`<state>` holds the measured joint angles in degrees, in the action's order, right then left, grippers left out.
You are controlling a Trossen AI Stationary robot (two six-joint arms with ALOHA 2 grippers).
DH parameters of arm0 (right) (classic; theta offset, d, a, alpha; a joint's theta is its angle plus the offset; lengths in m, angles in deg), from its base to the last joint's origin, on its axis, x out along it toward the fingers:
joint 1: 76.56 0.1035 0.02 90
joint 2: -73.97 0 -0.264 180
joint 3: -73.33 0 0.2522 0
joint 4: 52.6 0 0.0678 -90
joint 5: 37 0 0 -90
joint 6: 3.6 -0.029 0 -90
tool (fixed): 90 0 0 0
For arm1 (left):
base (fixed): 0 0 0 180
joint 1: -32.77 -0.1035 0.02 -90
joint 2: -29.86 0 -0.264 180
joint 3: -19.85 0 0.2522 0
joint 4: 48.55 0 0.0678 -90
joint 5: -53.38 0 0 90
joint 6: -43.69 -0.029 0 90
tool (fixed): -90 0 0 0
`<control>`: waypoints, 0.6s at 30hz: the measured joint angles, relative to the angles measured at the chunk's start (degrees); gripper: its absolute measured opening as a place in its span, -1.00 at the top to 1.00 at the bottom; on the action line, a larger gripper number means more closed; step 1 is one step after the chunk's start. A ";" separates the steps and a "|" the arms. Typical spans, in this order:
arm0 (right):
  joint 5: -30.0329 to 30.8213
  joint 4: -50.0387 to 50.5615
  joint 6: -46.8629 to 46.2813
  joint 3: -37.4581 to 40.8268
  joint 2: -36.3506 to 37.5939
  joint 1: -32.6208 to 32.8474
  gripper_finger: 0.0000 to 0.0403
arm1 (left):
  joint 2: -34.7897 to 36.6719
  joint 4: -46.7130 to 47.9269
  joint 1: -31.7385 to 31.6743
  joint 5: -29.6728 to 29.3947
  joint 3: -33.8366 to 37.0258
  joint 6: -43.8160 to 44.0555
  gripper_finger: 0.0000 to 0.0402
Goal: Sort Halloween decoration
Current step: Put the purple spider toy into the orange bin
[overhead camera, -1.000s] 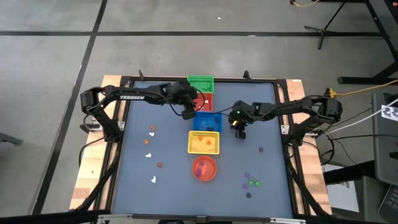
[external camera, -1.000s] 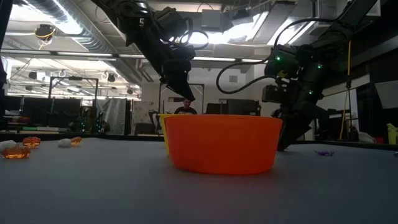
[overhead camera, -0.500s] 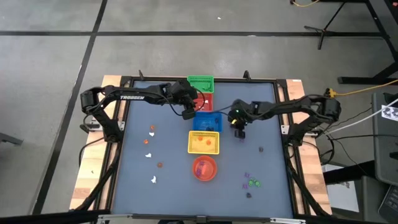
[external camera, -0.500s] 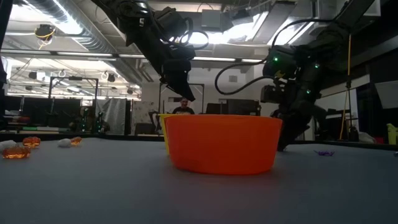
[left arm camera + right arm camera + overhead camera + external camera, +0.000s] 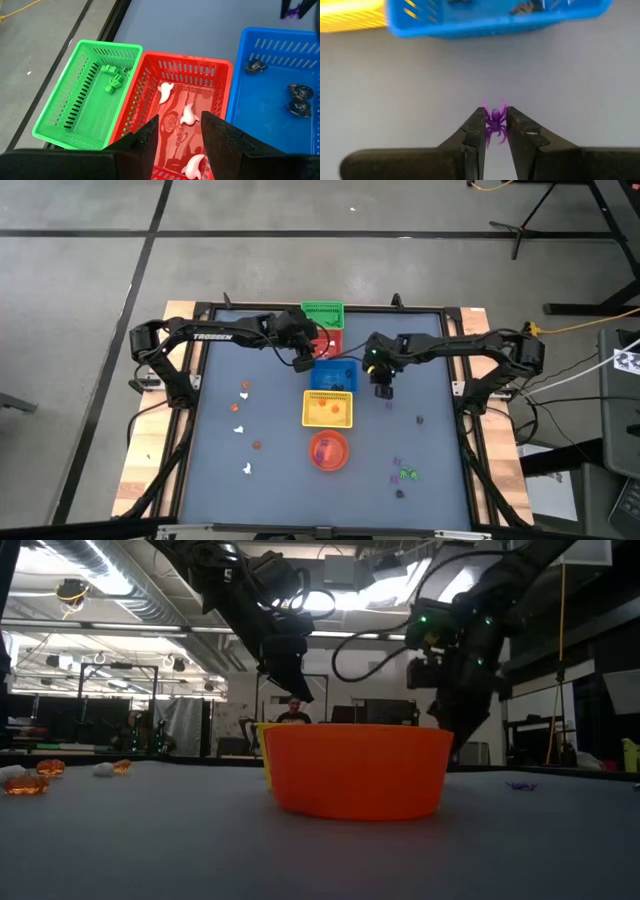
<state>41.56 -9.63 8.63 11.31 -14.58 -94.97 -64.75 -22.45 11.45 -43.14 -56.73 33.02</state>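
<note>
My right gripper [image 5: 496,131] is shut on a tiny purple spider trinket [image 5: 495,118]. It hangs over bare table just right of the blue basket [image 5: 331,377]. My left gripper [image 5: 179,131] stands open above the red basket [image 5: 220,75], which holds white ghost trinkets [image 5: 188,115]. The green basket [image 5: 85,90] holds green trinkets, and the blue basket [image 5: 270,60] holds dark ones. Loose orange and white trinkets [image 5: 240,427] lie on the table's left. Purple, green and dark ones [image 5: 403,474] lie at the near right. My right gripper pinches the purple spider's body [image 5: 495,123] between its two fingertips [image 5: 478,125], and the legs stick out past the tips. The fingers come from above, pointing steeply down. The spider is lifted clear of the table.
Green [image 5: 322,313], red [image 5: 330,342], blue and yellow [image 5: 328,409] baskets stand in a row from the far edge toward the middle. A round orange bowl [image 5: 329,450] stands nearest. The table has a raised frame [image 5: 455,340]. A person [image 5: 294,712] shows in the room behind.
My right gripper has risen from the table beside the blue basket, and its arm has lifted with it. The left arm has kept still.
</note>
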 joint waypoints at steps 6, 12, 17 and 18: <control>-7.48 5.45 -2.11 -5.32 0.07 0.07 0.67 | 0.00 0.00 -0.02 0.00 0.00 -0.01 0.34; -17.47 4.34 -7.25 -8.96 0.11 1.49 0.67 | 0.13 0.13 0.12 0.02 0.00 -0.43 0.34; -17.60 -0.90 -7.85 -10.16 0.13 7.29 0.67 | 3.45 4.66 0.54 0.02 0.00 -0.46 0.34; -17.60 -2.49 -7.85 -10.16 0.13 8.61 0.67 | 4.38 5.89 0.77 0.02 0.00 -0.43 0.34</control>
<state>23.95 -12.12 0.79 1.15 -14.45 -86.36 -60.36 -16.57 12.22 -43.12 -56.73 32.59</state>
